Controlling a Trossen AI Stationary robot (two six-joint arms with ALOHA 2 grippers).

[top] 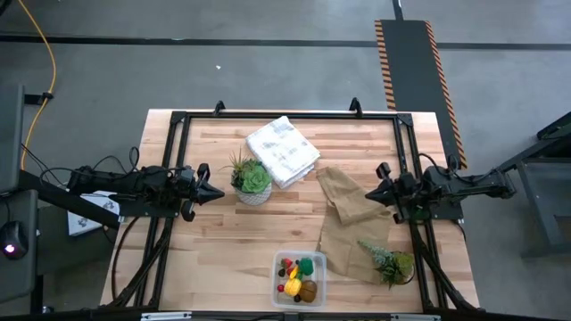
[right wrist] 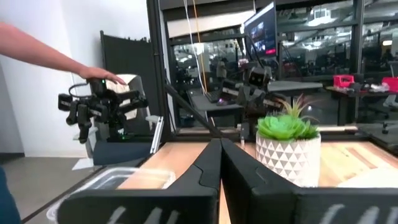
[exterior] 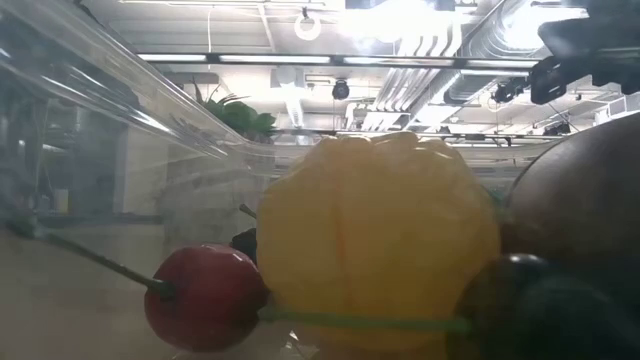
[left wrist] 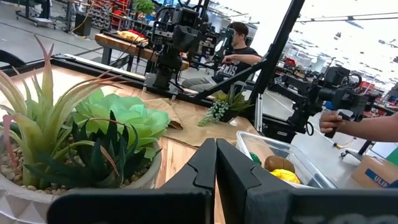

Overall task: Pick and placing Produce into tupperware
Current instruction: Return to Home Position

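Clear tupperware (top: 276, 278), yellow, red, green and brown produce (top: 292, 287), white cloth (top: 282, 151), brown paper bag (top: 348, 223), green succulent (top: 252, 176), white triangle-patterned pot (right wrist: 287, 158), pale wood table (top: 223, 250).

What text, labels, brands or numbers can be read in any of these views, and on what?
No text is legible in any view.
Person's dark shirt: pale chest print, too blurred to read.
Cardboard box: blue mark, too small to read.
Monitor: lit screen, content unreadable.
Folded white cloth: grey pattern, no letters discernible.
Tupperware: no label visible.
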